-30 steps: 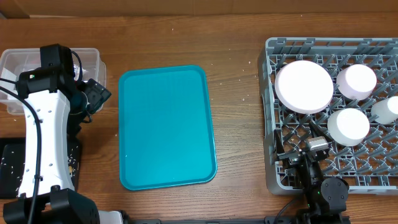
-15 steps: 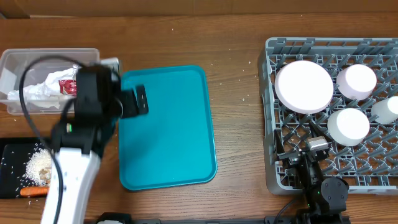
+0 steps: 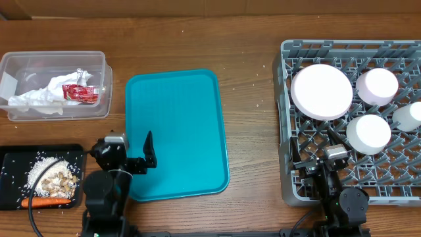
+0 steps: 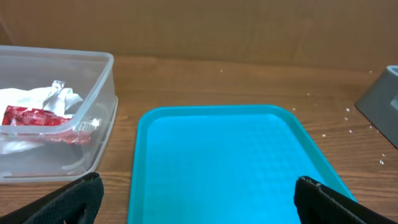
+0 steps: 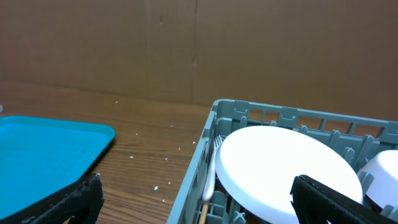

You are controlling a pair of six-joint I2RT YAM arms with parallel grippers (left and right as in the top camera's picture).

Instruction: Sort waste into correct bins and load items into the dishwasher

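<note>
The clear box bin [image 3: 99,108] [image 4: 102,106] holds crumpled white napkins [image 3: 36,99] and a red wrapper [image 3: 80,93] [image 4: 34,116]. The black tray bin [image 3: 13,158] holds rice scraps [image 3: 49,176] and a carrot piece [image 3: 46,202]. In the grey dishwasher rack [image 3: 286,118] [image 5: 205,155] stand the pale plate [image 3: 321,91] [image 5: 286,171], a pink bowl [image 3: 377,86], a white bowl [image 3: 368,131], a cup [image 3: 409,116] and the fork [image 5: 209,174] by the left wall. My left gripper [image 3: 125,150] [image 4: 198,180] is open over the teal tray's front left corner. My right gripper [image 3: 321,153] [image 5: 196,179] is open, low over the rack's front left.
The teal serving tray [image 3: 176,131] [image 4: 230,162] lies bare in the middle of the table. Small white crumbs [image 5: 165,157] dot the wood between it and the rack. A cardboard wall [image 5: 186,43] stands behind the table.
My left arm has drawn back from over the clear box to the table's front by the teal tray, uncovering both bins. The right arm has not moved.
</note>
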